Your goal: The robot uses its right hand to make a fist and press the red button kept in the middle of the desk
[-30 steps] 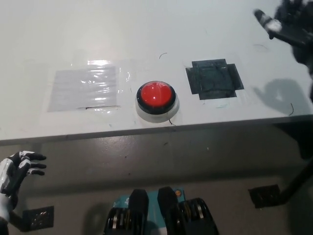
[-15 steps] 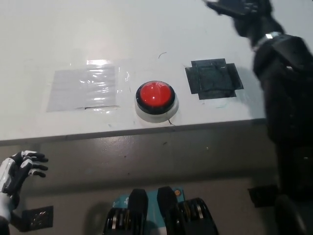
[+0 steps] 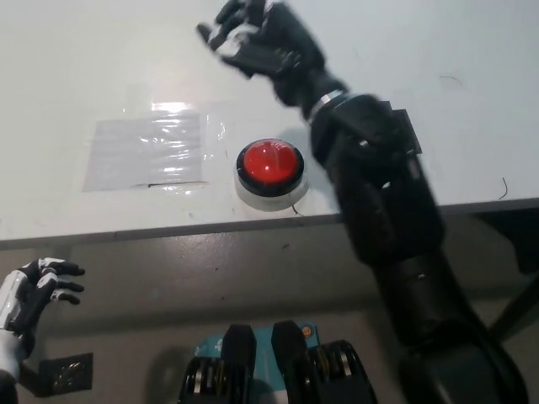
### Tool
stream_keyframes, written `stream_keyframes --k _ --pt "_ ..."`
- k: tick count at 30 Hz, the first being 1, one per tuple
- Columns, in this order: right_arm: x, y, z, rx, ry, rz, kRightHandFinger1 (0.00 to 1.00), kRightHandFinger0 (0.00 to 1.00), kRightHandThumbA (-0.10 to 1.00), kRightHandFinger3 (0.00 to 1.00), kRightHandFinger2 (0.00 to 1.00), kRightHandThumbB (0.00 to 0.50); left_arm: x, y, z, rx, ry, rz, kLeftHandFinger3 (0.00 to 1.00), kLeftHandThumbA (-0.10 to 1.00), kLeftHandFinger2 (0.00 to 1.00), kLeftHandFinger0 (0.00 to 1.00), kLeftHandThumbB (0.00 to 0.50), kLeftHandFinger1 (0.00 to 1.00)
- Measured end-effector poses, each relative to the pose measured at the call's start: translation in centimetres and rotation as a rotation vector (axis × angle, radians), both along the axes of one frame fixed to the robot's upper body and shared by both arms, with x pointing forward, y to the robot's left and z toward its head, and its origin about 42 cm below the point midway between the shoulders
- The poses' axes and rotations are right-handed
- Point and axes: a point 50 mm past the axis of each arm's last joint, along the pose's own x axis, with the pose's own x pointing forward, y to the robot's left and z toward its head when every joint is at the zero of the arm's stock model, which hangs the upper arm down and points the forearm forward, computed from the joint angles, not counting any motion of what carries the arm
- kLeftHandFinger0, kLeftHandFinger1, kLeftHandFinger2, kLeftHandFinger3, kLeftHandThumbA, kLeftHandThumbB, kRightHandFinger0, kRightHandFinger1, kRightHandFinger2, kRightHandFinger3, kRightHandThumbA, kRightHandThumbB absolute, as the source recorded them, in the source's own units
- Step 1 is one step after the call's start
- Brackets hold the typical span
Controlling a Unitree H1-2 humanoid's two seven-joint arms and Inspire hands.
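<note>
Approach step. Button [image 3: 269, 165] sits mid-desk near front edge, untouched. Your right hand [image 3: 257, 40] hovers beyond it, fingers partly curled. Left hand [image 3: 32, 291] idle below desk front edge, fingers apart. Next: curl fist, draw back over button, press down.

A white bench [image 3: 101, 67] spans the upper view, glare on a clear plastic sheet [image 3: 145, 151] taped there. Below, grey floor [image 3: 253, 269].

A clear plastic sheet [image 3: 145, 151] lies taped flat on the white desk [image 3: 472, 109], near its front edge.
</note>
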Motion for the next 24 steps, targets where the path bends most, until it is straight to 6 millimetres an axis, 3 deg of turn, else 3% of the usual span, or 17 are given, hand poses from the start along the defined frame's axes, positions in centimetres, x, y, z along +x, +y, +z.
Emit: stream_keyframes --k 5,8,12,13,14,16,24 --pt "-0.1 1.2 -1.6 -0.005 0.012 0.017 0.00 0.00 0.64 0.25 0.25 0.104 0.4 -0.2 0.3 -0.008 -0.009 -0.009 0.41 0.54 0.41 0.33 0.037 0.35" --pt "0.1 1.2 -3.1 -0.011 0.035 0.012 0.00 0.00 0.66 0.21 0.20 0.075 0.7 -0.3 0.6 -0.010 -0.019 -0.014 0.47 0.59 0.50 0.44 0.036 0.44" --pt "0.2 0.8 -5.4 -0.013 0.072 -0.003 0.00 0.00 0.61 0.26 0.22 0.081 1.0 -0.4 0.9 -0.009 -0.028 -0.017 0.50 0.61 0.53 0.47 0.054 0.47" --pt "0.1 0.5 -6.1 -0.010 0.085 -0.011 0.00 0.00 0.60 0.26 0.22 0.089 1.1 -0.5 0.9 -0.006 -0.027 -0.018 0.50 0.62 0.53 0.46 0.054 0.46" --pt "0.1 0.3 -6.5 -0.007 0.092 -0.016 0.00 0.00 0.59 0.26 0.21 0.079 1.1 -0.5 0.9 -0.004 -0.027 -0.019 0.49 0.61 0.48 0.39 0.055 0.41" --pt "0.0 -0.1 -7.3 -0.002 0.108 -0.026 0.00 0.00 0.59 0.25 0.21 0.066 1.1 -0.5 0.9 -0.002 -0.027 -0.019 0.47 0.60 0.49 0.40 0.057 0.42" --pt "-0.2 -1.5 -9.2 0.004 0.124 -0.056 0.00 0.00 0.58 0.28 0.24 0.066 1.6 -0.6 1.4 -0.003 -0.041 -0.022 0.48 0.57 0.51 0.45 0.028 0.45"
